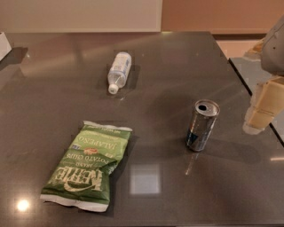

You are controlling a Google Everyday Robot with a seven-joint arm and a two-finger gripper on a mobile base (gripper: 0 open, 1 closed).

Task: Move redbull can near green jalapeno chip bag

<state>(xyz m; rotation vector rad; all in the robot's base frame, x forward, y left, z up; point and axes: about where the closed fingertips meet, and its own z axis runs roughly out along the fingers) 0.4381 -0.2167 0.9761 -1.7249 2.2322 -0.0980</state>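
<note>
Can (202, 125) stands upright on the table (177, 57), long axis vertical. The gripper (259, 111) hangs near its right side, apart from it; it is open. Chip bag (88, 164) lies flat well to the can's left, so the carry should run leftward.

Setting: probably an office break room or kitchenette. Evidence: dark polished stone-look worktop (186, 57) with ceiling-light glare. Snack stock on it: green jalapeno chip bag (88, 164), redbull can (202, 126), plastic water bottle (119, 71). Plain pale wall (80, 13) behind. Robot claw (259, 113) at right edge, over the worktop.
</note>
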